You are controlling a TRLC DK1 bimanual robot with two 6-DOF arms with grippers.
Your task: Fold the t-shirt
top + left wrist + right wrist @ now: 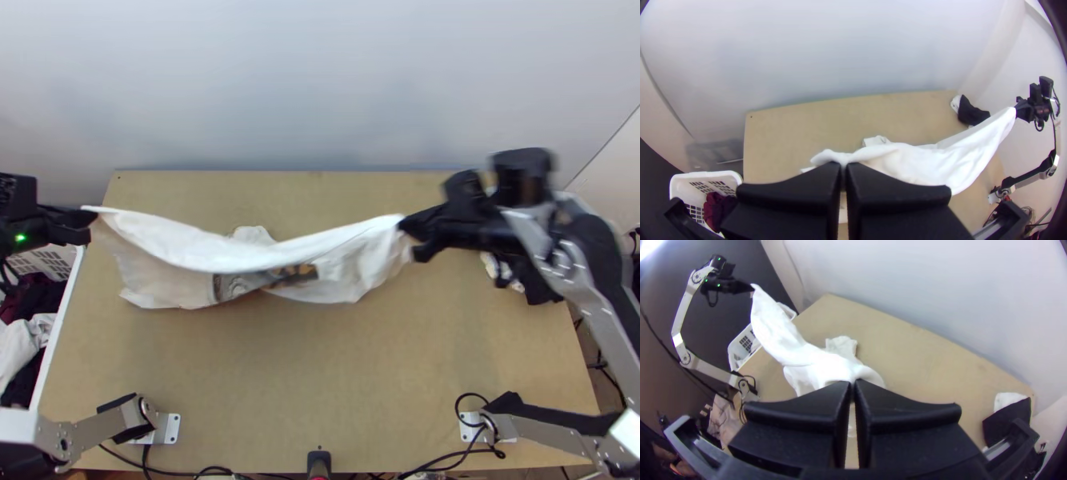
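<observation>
T-shirt [192, 250] hung sagging over the worktop [320, 376].
Left pincer [844, 165] and right pincer [852, 383] were closed on its ends; spreading seemed in hand, laying it flat due next.

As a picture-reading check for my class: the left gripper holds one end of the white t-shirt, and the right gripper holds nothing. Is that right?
Not quite: the right gripper is not empty. The top view shows it holding the other end of the white t-shirt. The left gripper does hold one end.
</observation>
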